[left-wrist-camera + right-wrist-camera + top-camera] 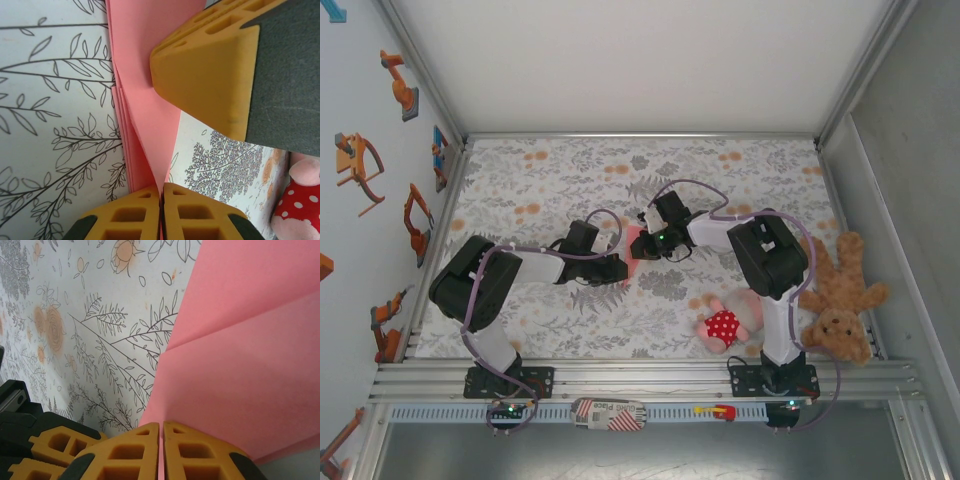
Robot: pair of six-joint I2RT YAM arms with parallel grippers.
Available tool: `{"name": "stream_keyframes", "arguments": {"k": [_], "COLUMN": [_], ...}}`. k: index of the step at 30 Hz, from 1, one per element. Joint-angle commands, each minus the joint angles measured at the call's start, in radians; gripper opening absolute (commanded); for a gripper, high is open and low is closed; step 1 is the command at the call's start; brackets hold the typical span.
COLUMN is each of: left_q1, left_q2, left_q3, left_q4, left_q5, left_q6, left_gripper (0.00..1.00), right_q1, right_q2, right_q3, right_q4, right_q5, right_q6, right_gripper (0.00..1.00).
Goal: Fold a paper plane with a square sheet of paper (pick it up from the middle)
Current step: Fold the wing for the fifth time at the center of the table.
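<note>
Salmon-pink sheet of paper (pixel 638 243), partly folded, is gripped from both sides at the middle of the floral tabletop (pixel 550 180).
Left end effector (pixel 161 212) and right end effector (pixel 161 450) each have their pads pressed together on an edge of the layered sheet — probably from opposite sides, so the stacked folds keep aligned while a crease is worked. From above, its long axis seems to run near-to-far, across the line between the arms — which end is the nose I cannot tell.

Overhead from behind, wrist views close, seemingly sharing paper (pixel 145 115)
</note>
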Motion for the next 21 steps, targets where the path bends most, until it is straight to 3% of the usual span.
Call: {"name": "stream_keyframes", "arguments": {"k": [1,9,14,18,21], "left_q1": [-0.006,-0.006,-0.005,-0.009,-0.022], "left_q2": [0.031,-0.075,-0.209,-0.263,-0.250], "left_q3": [-0.005,0.016,0.045,0.062,0.081], "left_q4": [-0.095,-0.164,-0.275,-0.277,-0.248], "left_q5": [-0.021,-0.041,-0.126,-0.130,-0.123], "left_q6": [0.004,0.004,0.003,-0.019,-0.044], "left_gripper": [0.12,0.18,0.30,0.31,0.26], "right_q1": [0.003,0.003,0.003,0.002,0.003], "right_q2": [0.034,0.047,0.043,0.042,0.040], "right_q3": [0.020,0.026,0.027,0.025,0.026], "right_q4": [-0.041,-0.064,-0.066,-0.063,-0.061], "right_q5": [0.055,0.060,0.059,0.055,0.055], "right_q6": [-0.022,-0.024,-0.022,-0.017,-0.015], "right_gripper": [0.10,0.11,0.11,0.11,0.11]}}
